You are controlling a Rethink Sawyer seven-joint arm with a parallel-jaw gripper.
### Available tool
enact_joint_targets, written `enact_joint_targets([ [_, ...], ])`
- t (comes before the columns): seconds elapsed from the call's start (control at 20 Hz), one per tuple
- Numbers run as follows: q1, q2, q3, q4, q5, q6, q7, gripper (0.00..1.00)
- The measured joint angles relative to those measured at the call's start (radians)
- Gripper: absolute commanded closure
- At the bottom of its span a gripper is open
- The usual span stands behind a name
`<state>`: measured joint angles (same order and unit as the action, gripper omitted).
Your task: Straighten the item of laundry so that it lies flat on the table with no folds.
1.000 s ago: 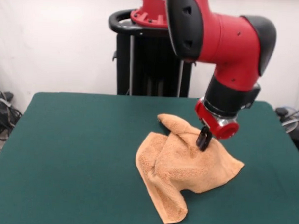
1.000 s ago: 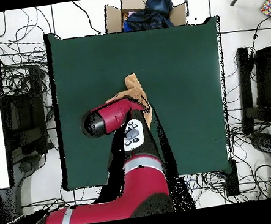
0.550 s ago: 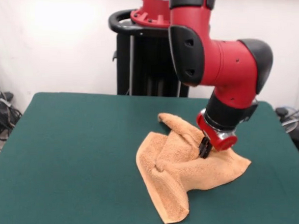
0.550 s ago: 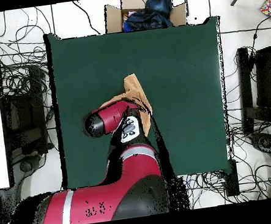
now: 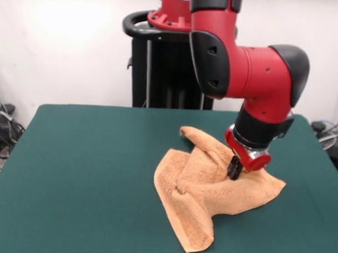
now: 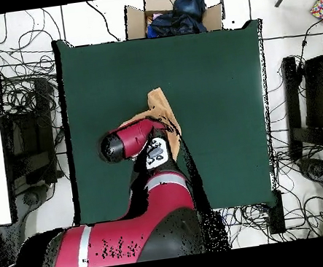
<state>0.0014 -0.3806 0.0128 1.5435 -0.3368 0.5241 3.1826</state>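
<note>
A narrow tongue of the orange-tan terry towel [image 5: 211, 192] is seen nearest the front-view camera, running down toward the front edge of the dark green tabletop [image 5: 84, 173] and ending in a blunt, rolled-looking tip. Behind that tip the towel widens into a crumpled mass, with a raised ridge running up its middle and a deep crease beside the ridge; a flatter flap is spread out to the right of the ridge and rests on the felt. At the top of that flap, pressed against the ridge, the black tool [image 5: 233, 168] is found, carried below a red wrist ring on the red and black arm [image 5: 254, 68]. The tool is sunk into the pile of the towel, and whether its tips are apart or together cannot be told from either view. Beyond the tool, a further fold of the towel is lifted into a hump that points toward the far edge of the tabletop. In the overhead view most of the towel [image 6: 163, 110] is covered by the arm, and only a pointed corner and a strip of cloth are left showing, near the middle of the tabletop [image 6: 215, 73]. Past the far edge of the tabletop in the front view a black pedestal [image 5: 171, 71] is seen against a white wall.
</note>
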Motion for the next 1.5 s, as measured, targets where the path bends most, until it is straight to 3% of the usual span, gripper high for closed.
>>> enact_joint_targets([
  [1.5,0.02,0.01,0.116,0.01,0.173,0.0,0.0,1.0],
])
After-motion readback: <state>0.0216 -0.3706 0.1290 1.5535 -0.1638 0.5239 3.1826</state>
